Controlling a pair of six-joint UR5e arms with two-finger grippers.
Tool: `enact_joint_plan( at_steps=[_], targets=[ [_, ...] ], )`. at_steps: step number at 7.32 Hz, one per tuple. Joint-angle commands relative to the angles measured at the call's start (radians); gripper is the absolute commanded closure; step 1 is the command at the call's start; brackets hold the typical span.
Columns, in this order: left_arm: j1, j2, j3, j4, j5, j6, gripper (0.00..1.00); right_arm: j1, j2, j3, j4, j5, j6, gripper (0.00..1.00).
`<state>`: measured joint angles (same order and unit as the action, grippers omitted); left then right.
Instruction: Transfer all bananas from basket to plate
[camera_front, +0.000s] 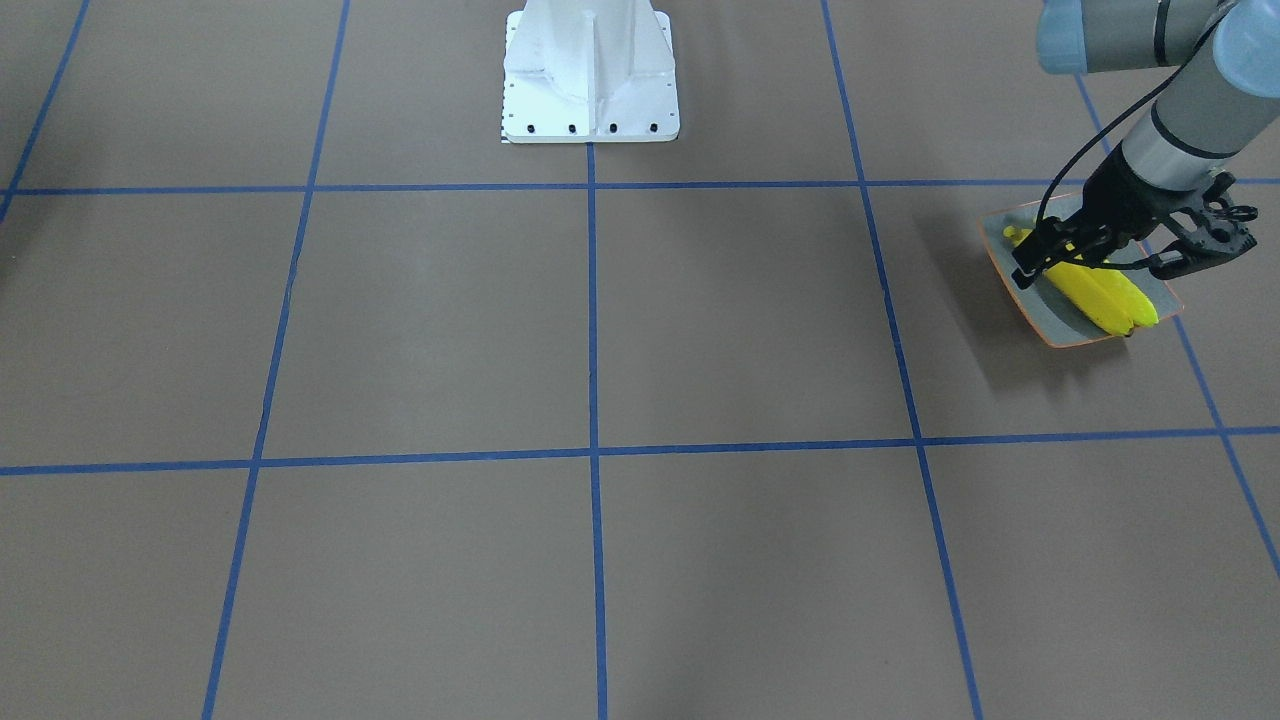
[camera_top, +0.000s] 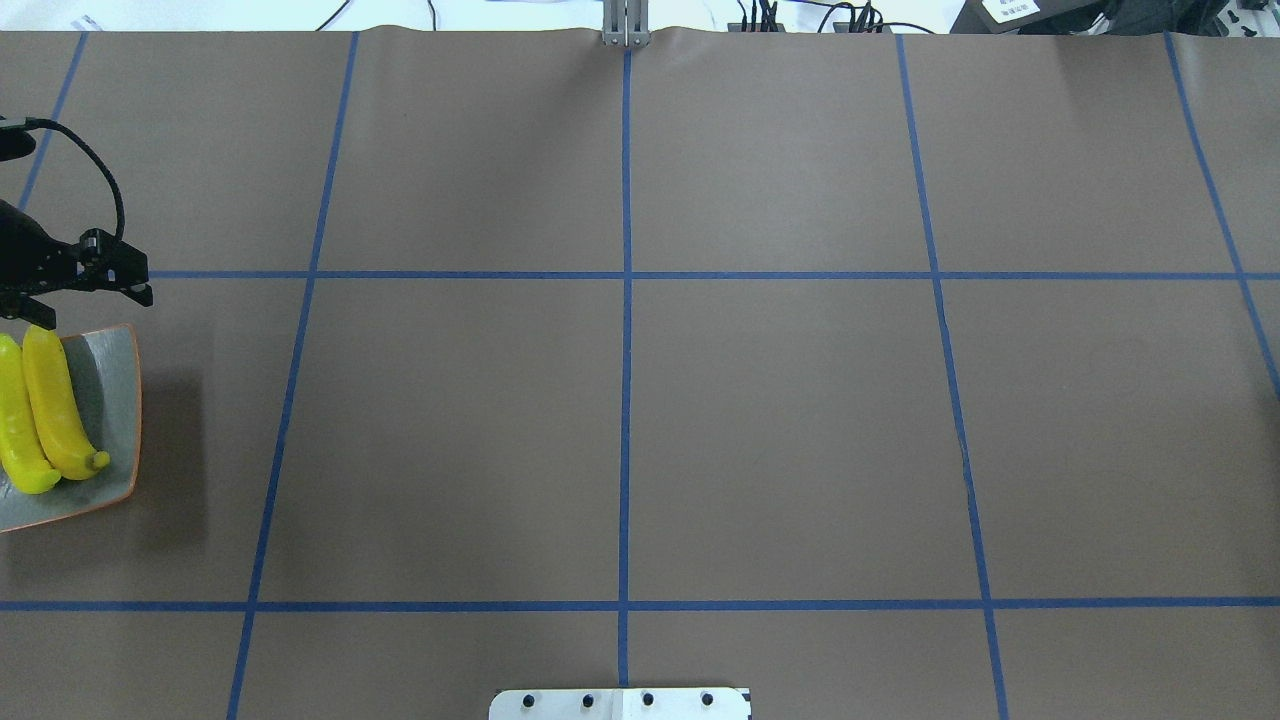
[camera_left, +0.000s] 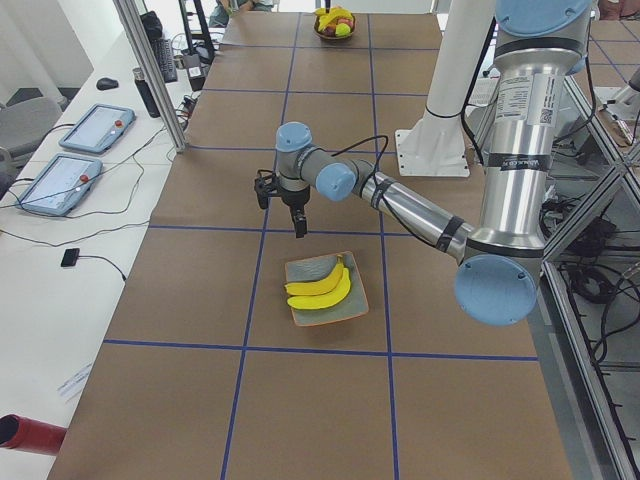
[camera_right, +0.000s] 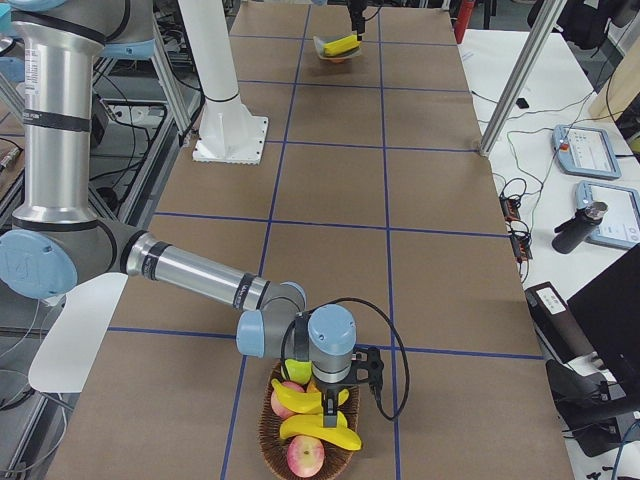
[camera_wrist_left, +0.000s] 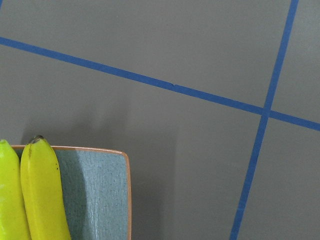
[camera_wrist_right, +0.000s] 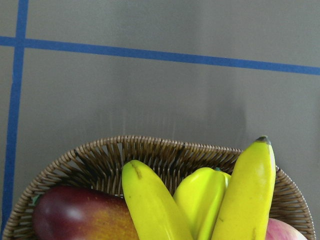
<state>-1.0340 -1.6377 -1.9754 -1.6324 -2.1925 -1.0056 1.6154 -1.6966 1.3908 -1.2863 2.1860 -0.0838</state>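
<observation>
I have two bananas (camera_top: 55, 400) on the plate (camera_top: 112, 375) beside the left gripper (camera_front: 1095, 270), jaws spread and empty, while at least two wait in the wicker basket (camera_right: 272, 440) under the right gripper (camera_right: 326, 400), whose jaws I cannot tell.

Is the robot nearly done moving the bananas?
About halfway. Done: two bananas lie on the plate. In hand: nothing that shows; the left pincer is open, raised by the plate's edge. Left: seemingly two more bananas in the basket, where the right pincer hangs.
</observation>
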Motion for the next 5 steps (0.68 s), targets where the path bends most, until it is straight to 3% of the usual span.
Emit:
enact_joint_plan(
  at_steps=[1, 3, 5],
  targets=[
    [0.0, -0.001, -0.002, -0.001, 0.0, -0.002, 0.0, -0.017, -0.037, 0.001, -0.004, 0.012, 0.001, 0.02],
    [0.0, -0.002, -0.005, -0.001, 0.0, -0.011, 0.0, -0.049, -0.038, 0.002, -0.013, 0.014, 0.006, 0.02],
    [0.0, -0.002, -0.006, -0.001, 0.0, -0.022, 0.0, -0.063, -0.046, 0.004, -0.016, 0.017, -0.004, 0.13]
  ],
)
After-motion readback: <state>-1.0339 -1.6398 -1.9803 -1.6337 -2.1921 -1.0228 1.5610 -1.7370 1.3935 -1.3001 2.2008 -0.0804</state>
